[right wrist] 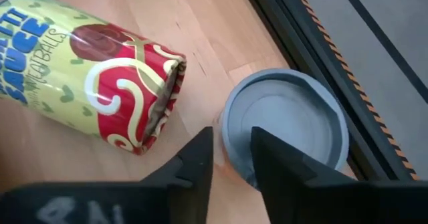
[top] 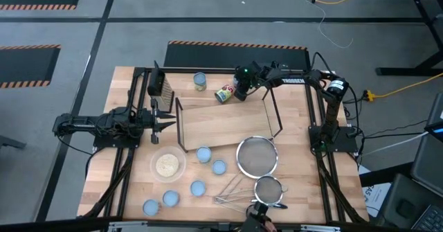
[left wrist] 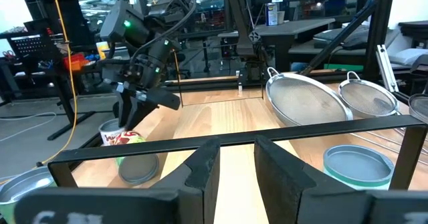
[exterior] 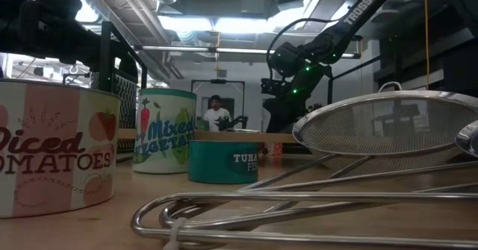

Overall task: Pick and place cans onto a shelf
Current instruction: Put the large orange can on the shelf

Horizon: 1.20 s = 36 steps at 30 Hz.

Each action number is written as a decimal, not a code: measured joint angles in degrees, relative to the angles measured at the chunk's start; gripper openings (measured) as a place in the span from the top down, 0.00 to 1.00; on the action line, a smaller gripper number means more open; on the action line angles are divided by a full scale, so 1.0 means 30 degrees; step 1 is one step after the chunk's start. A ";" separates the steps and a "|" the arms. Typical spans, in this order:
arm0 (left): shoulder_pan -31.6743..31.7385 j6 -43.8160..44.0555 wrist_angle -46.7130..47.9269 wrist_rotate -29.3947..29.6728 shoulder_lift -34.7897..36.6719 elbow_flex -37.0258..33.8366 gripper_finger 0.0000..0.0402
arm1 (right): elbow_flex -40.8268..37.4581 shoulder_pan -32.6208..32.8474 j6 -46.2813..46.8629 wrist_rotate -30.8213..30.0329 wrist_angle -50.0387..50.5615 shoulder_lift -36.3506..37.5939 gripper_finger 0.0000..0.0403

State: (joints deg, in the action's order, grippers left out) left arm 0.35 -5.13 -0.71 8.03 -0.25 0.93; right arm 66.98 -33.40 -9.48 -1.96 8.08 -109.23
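Leftmost, the left gripper (top: 163, 123) is held well above the table at the left short end of the shelf (top: 221, 125), fingers (left wrist: 200, 174) a little apart with nothing between them. Behind it at the table's (top: 304, 190) far-left part stands a dark box grater (top: 163, 86).

Near edge, left of centre: a clear bowl of pale grains (top: 168, 165), and five cans standing upright with pale blue tops, one (top: 150, 207) at the front corner, one (top: 170, 199) just beside it, one (top: 197, 188) further right, one (top: 219, 167) beyond that, one (top: 203, 154) close to the shelf's near edge.

Centre: the shelf, a light-wood board with black wire frames at both short ends, lying flat, no can on it.

Far edge, centre: one upright can (top: 200, 81); right of it a yellow-and-red labelled can (top: 224, 93) lying on its side. The wrist view shows this toppled can (right wrist: 93, 70) beside a round grey lid-like top (right wrist: 284, 127).

Right of that, the right gripper (top: 242, 90) hangs over the far edge next to the toppled can, its fingers (right wrist: 194, 160) narrowly parted above the grey top; whether they grip anything cannot be told.

Near right: a large wire-mesh strainer (top: 257, 156) and a smaller strainer (top: 268, 189), handles pointing left.
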 joint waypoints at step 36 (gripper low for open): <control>0.0005 0.0007 0.0007 -0.0012 0.0000 -0.0005 0.79 | 0.3949 0.2316 -0.5411 0.5878 1.0832 0.3880 0.97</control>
State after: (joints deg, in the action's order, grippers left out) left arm 0.36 -5.10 -0.69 7.99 -0.25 0.91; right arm 78.83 -26.46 -25.71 15.68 40.57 -97.59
